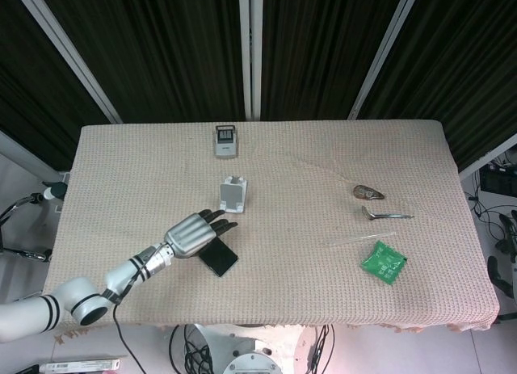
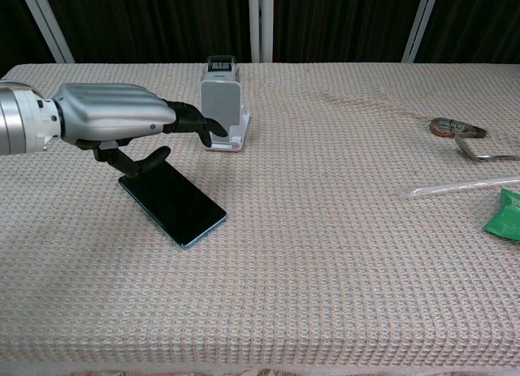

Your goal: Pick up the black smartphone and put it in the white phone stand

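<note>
The left robot hand (image 2: pixel 122 124) hovers released, fingers spread, above the flat black smartphone (image 2: pixel 177 204) beside the upright white phone stand (image 2: pixel 223 108).

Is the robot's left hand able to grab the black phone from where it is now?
Probably yes. The left hand hovers open right over the far-left end of the black phone, which lies flat on the table cloth with nothing on or against it. The white stand sits apart, behind.
</note>
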`<act>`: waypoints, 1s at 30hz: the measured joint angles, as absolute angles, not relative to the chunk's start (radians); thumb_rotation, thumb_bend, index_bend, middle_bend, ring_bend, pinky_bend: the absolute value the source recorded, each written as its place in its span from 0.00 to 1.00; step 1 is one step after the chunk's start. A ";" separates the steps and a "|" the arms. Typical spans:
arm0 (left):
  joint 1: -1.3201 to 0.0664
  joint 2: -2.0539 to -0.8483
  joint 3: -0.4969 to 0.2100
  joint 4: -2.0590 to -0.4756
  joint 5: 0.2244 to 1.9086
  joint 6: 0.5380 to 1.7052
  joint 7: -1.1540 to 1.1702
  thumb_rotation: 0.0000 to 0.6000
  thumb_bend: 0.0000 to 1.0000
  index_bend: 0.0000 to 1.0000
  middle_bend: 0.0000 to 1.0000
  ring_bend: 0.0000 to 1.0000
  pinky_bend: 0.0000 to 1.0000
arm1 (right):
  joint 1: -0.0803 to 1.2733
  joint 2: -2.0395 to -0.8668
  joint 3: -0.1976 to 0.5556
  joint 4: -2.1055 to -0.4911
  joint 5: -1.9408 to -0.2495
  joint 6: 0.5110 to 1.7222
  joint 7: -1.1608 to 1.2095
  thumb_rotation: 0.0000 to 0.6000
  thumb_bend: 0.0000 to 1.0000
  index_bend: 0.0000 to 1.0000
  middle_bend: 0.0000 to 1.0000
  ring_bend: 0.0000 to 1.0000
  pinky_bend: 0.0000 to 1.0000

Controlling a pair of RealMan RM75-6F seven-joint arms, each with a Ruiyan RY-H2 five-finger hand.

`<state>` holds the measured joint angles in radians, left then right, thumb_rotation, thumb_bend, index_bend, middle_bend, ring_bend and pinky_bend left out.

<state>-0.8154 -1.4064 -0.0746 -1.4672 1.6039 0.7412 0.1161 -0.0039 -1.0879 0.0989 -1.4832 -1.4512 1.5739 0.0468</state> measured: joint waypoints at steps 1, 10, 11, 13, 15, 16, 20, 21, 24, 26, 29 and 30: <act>-0.818 -1.408 -0.073 -1.464 1.598 0.737 0.121 1.00 0.74 0.03 0.17 0.05 0.20 | -0.005 -1.088 0.099 -1.483 -1.452 1.575 0.047 1.00 0.42 0.00 0.00 0.00 0.00; -0.840 -1.424 -0.059 -1.436 1.524 0.689 0.165 1.00 0.77 0.03 0.18 0.05 0.20 | -0.007 -1.088 0.100 -1.482 -1.454 1.576 0.051 1.00 0.42 0.00 0.00 0.00 0.00; -0.841 -1.426 -0.057 -1.432 1.517 0.686 0.167 1.00 0.77 0.03 0.18 0.05 0.20 | -0.007 -1.088 0.100 -1.481 -1.455 1.577 0.052 1.00 0.42 0.00 0.00 0.00 0.00; -0.845 -1.430 -0.052 -1.423 1.503 0.676 0.173 1.00 0.77 0.03 0.19 0.05 0.20 | -0.008 -1.087 0.101 -1.482 -1.455 1.578 0.052 1.00 0.42 0.00 0.00 0.00 0.00; -0.849 -1.434 -0.045 -1.415 1.492 0.668 0.183 1.00 0.77 0.03 0.20 0.05 0.20 | -0.009 -1.086 0.102 -1.482 -1.456 1.580 0.053 1.00 0.42 0.00 0.00 0.00 0.00; -0.850 -1.435 -0.043 -1.414 1.487 0.666 0.185 1.00 0.77 0.03 0.22 0.05 0.20 | -0.009 -1.085 0.103 -1.483 -1.456 1.581 0.053 1.00 0.42 0.00 0.00 0.00 0.00; -0.851 -1.437 -0.036 -1.411 1.468 0.664 0.194 1.00 0.77 0.03 0.26 0.05 0.20 | -0.009 -1.084 0.103 -1.484 -1.457 1.580 0.052 1.00 0.42 0.00 0.00 0.00 0.00; -0.850 -1.435 -0.034 -1.412 1.464 0.667 0.198 1.00 0.77 0.03 0.27 0.05 0.20 | -0.009 -1.084 0.103 -1.484 -1.457 1.580 0.051 1.00 0.42 0.00 0.00 0.00 0.00; -0.844 -1.429 -0.032 -1.426 1.452 0.679 0.199 1.00 0.77 0.03 0.31 0.05 0.20 | -0.008 -1.084 0.104 -1.486 -1.457 1.577 0.048 1.00 0.42 0.00 0.00 0.00 0.00; -0.838 -1.420 -0.029 -1.438 1.448 0.688 0.193 1.00 0.77 0.03 0.32 0.05 0.20 | -0.006 -1.085 0.104 -1.487 -1.459 1.575 0.045 1.00 0.42 0.00 0.00 0.00 0.00; -0.826 -1.403 -0.015 -1.454 1.442 0.701 0.190 1.00 0.77 0.03 0.36 0.05 0.20 | -0.002 -1.087 0.103 -1.488 -1.459 1.568 0.040 1.00 0.42 0.00 0.00 0.00 0.00; -0.822 -1.399 -0.010 -1.458 1.437 0.701 0.190 1.00 0.77 0.03 0.37 0.05 0.20 | -0.001 -1.088 0.103 -1.488 -1.459 1.566 0.039 1.00 0.42 0.00 0.00 0.00 0.00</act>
<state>-0.8221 -1.3989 -0.0096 -1.4582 1.4369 0.7009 0.1905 -0.0012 -1.0875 0.1030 -1.4882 -1.4593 1.5660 0.0388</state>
